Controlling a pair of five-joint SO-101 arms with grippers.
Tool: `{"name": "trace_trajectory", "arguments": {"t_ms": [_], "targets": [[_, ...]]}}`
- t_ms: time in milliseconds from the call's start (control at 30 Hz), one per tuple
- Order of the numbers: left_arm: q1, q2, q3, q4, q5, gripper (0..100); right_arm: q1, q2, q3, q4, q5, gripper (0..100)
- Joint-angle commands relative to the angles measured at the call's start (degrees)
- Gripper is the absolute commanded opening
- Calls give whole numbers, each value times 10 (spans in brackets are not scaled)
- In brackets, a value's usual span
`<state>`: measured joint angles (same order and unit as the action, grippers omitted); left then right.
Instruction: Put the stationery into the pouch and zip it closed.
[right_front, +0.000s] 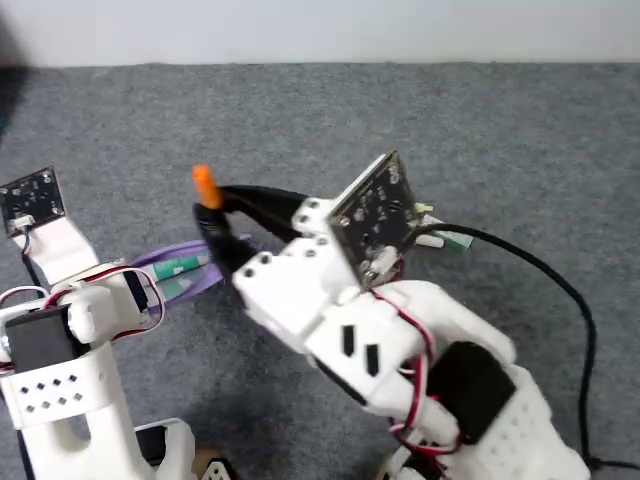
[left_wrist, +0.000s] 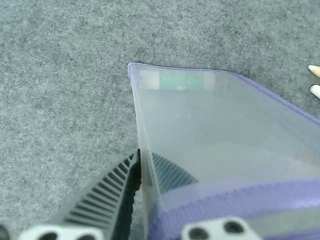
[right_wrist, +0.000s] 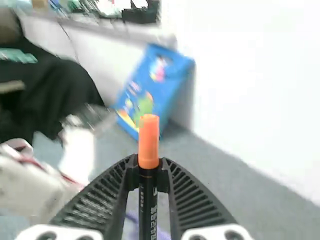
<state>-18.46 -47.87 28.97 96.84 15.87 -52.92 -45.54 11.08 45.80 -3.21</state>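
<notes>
I am working over the grey surface (right_front: 480, 120), with the purple mesh pouch (left_wrist: 210, 130) lying toward 8 o'clock in the high view and green pens (right_front: 180, 266) showing inside it. My left end effector (left_wrist: 145, 167) is pinching the pouch's edge; I judge it should be lifting that lip so the mouth gapes. My right end effector (right_wrist: 149, 167) is gripping the orange-capped marker (right_wrist: 148, 142) near 10 o'clock, cap outward. I am planning to tilt it down and slide it in along the opening. Loose pens (right_front: 445, 238) are waiting at 3 o'clock.

Office-like room: grey carpet (right_front: 400, 110), white wall (right_front: 300, 30).
</notes>
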Motion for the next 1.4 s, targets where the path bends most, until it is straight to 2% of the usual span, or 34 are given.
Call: {"name": "trace_trajectory", "arguments": {"t_ms": [0,200,533,600,733,900,1033,1233,1367], "targets": [[0,7,0,-1,7,13,-27,36,-3,-86,-3,8],[0,7,0,-1,7,13,-29,101,-3,-171,-1,8],[0,7,0,0,7,13,-26,121,89,-173,-1,10],[0,7,0,0,7,13,-27,97,119,-173,0,40],[0,7,0,0,7,13,-29,60,144,-120,-1,171],[0,7,0,0,7,13,-22,8,135,-57,-1,190],[0,7,0,0,7,13,38,-23,114,10,-3,190],[0,7,0,0,7,13,238,-4,109,116,-24,191],[0,7,0,0,7,13,336,68,106,172,-24,192]]}}
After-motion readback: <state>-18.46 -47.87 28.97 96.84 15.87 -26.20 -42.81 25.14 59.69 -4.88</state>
